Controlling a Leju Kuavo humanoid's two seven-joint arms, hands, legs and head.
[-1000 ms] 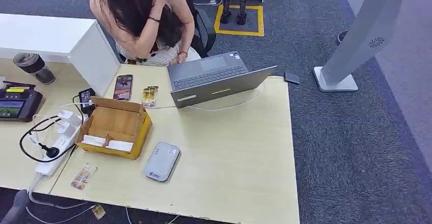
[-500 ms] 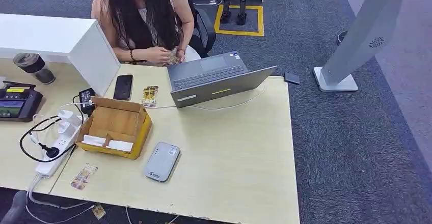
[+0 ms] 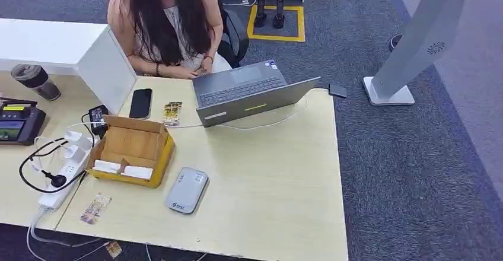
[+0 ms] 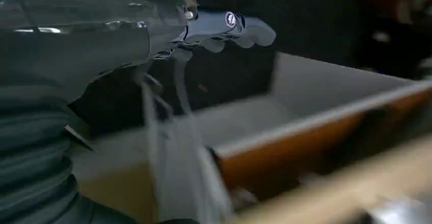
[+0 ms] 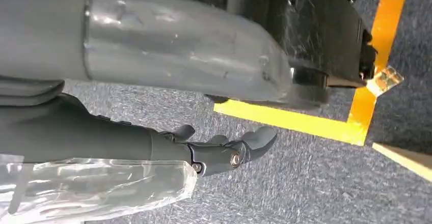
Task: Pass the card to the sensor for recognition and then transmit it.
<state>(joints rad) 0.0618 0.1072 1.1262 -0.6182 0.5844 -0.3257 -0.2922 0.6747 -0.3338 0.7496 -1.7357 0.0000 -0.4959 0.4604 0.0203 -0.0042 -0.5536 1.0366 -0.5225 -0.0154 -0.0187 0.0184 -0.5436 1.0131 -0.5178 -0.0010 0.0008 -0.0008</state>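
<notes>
We saw our left hand (image 4: 219,28) low at the near edge of the desk (image 3: 285,172), its fingers stretched out and slightly apart, with nothing in them. Our right hand (image 5: 219,152) hung over the carpet, its fingers loosely spread and likewise empty.

The white cards (image 3: 123,169) lay flat in the near compartment of the box (image 3: 133,142), at the left of the desk. We took one of these to be the task's card. The sensor (image 3: 187,190) lay flat just beside the box, to its right and a little nearer us. Its long axis ran from near-left to far-right.

So the cards lay forward of the left hand, and the sensor lay a short way to their right. We judged the left arm the nearer one for both.

A person (image 3: 163,24) sat across the desk behind the laptop (image 3: 249,92). We could not tell whether a card had been read and returned, or whether one awaited lifting; the scene fitted either.
</notes>
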